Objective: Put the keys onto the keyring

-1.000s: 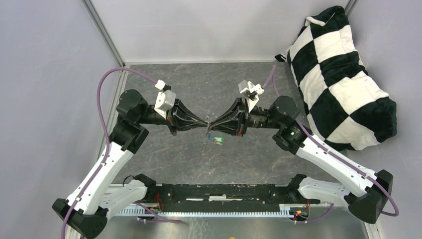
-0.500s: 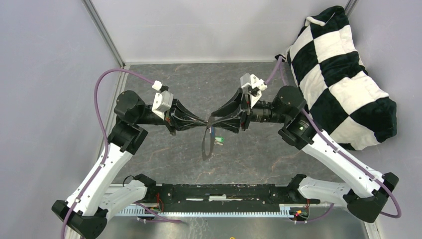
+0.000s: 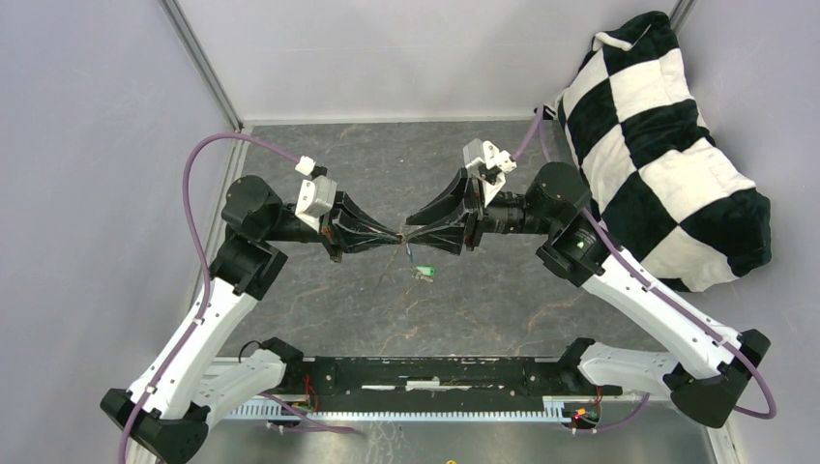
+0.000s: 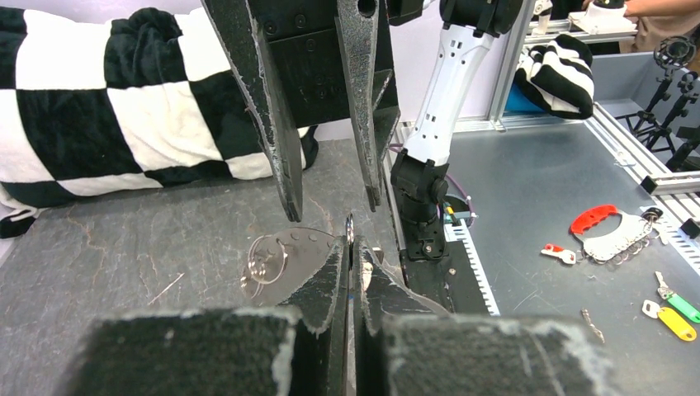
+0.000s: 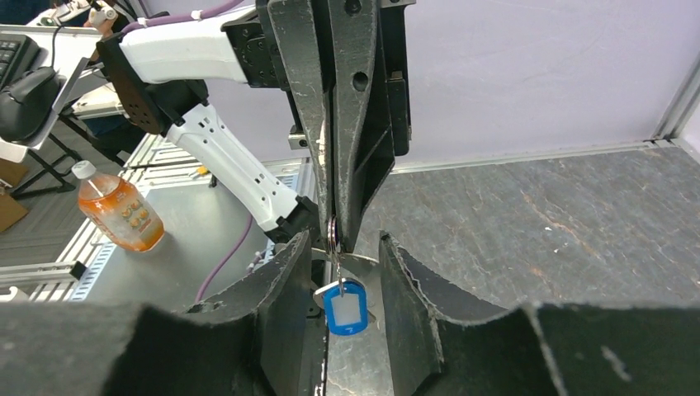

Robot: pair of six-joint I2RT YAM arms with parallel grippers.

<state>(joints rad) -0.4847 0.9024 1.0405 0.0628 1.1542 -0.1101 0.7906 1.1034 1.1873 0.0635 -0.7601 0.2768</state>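
Where the two arms meet at the centre of the top view, the left tool is clamped shut on the keyring, seen edge-on. The blue key hangs below it between the spread fingers of the right tool, which holds nothing. The green key lies on the counter just beneath.

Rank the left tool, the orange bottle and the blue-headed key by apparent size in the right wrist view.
Largest: left tool, by far.
Next: orange bottle.
Smallest: blue-headed key, though it hangs far nearer the camera than the bottle.
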